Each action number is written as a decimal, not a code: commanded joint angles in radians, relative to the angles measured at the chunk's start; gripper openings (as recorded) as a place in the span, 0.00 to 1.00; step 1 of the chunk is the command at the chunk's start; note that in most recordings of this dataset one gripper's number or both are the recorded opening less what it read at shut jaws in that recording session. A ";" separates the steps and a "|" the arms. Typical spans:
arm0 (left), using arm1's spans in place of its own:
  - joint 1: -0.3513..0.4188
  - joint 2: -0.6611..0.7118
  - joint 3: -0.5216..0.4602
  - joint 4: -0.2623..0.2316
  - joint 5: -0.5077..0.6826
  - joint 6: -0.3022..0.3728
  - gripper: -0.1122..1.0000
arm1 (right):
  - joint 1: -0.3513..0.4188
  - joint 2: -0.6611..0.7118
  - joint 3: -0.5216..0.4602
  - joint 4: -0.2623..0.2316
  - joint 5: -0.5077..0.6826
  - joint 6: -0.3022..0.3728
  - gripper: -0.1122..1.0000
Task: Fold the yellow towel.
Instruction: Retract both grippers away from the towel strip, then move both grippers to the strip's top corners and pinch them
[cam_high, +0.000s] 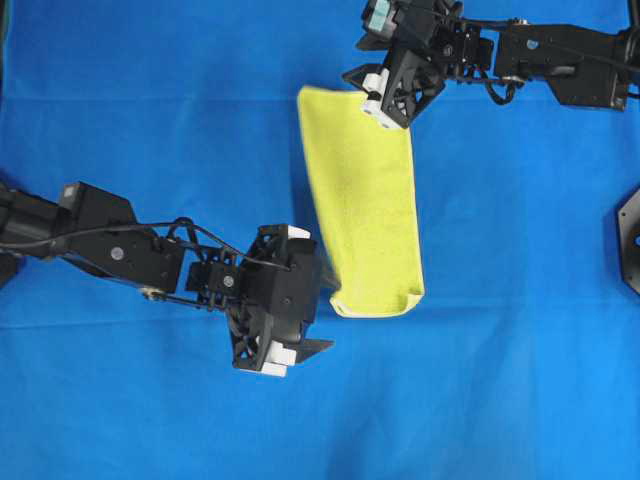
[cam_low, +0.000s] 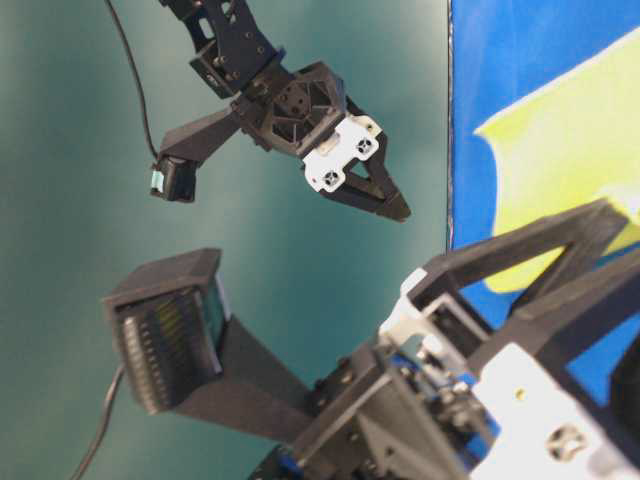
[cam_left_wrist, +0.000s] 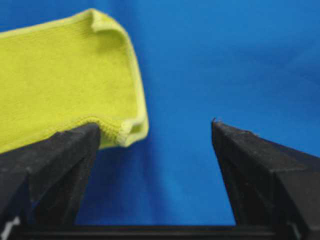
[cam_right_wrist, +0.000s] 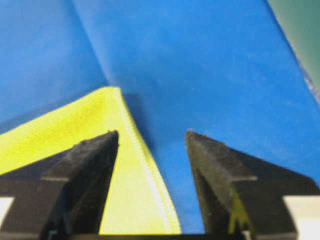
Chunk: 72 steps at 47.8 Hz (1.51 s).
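The yellow towel (cam_high: 365, 200) lies folded into a long narrow strip on the blue cloth, running from the far middle toward the near middle. Its near end curls up in a small lip (cam_left_wrist: 125, 131). My left gripper (cam_high: 322, 305) hovers open at that near end, one finger (cam_left_wrist: 65, 155) beside the towel (cam_left_wrist: 60, 75) and nothing between the jaws. My right gripper (cam_high: 378, 100) is open over the far right corner. In the right wrist view the towel (cam_right_wrist: 125, 200) edge lies below and between its spread fingers (cam_right_wrist: 95, 155), not pinched.
A blue cloth (cam_high: 150, 400) covers the whole table. A black fixture (cam_high: 630, 240) sits at the right edge. In the table-level view the left arm (cam_low: 480, 380) fills the foreground and the right gripper (cam_low: 375, 200) hangs before a green backdrop (cam_low: 80, 120).
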<state>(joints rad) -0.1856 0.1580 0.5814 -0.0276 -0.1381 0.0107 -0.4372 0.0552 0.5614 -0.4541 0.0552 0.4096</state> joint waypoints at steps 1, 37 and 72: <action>0.003 -0.067 0.005 -0.002 0.035 0.002 0.81 | 0.002 -0.021 -0.009 0.000 -0.003 0.002 0.63; 0.146 -0.609 0.408 0.000 -0.080 0.003 0.77 | 0.084 -0.552 0.371 0.060 -0.094 0.037 0.63; 0.265 -0.738 0.518 -0.002 -0.178 -0.002 0.76 | 0.094 -0.643 0.486 0.077 -0.155 0.078 0.63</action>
<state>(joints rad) 0.0706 -0.5875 1.1275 -0.0276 -0.2945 0.0077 -0.3298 -0.5998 1.0784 -0.3820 -0.0890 0.4878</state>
